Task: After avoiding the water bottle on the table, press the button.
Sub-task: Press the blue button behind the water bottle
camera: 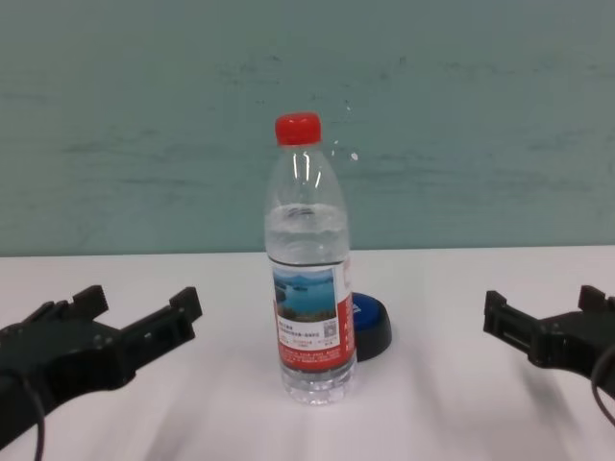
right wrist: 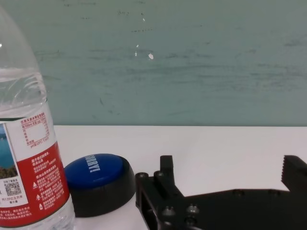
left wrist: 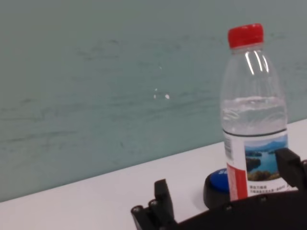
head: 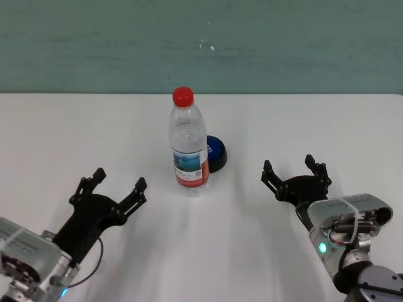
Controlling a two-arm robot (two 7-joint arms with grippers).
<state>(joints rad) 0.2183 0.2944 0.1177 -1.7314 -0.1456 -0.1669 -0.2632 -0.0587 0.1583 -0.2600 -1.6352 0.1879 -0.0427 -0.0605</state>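
The water bottle (head: 187,143) stands upright mid-table, with its red cap and blue landscape label; it also shows in the chest view (camera: 309,264), the left wrist view (left wrist: 254,120) and the right wrist view (right wrist: 29,158). The blue button (head: 216,153) sits just behind and to the right of it, partly hidden by it (camera: 370,325) (right wrist: 98,181) (left wrist: 219,186). My left gripper (head: 108,185) is open and empty, to the left of the bottle. My right gripper (head: 295,168) is open and empty, to the right of the button.
The white table (head: 302,119) stretches wide around the bottle and button. A teal wall (head: 201,44) rises behind its far edge.
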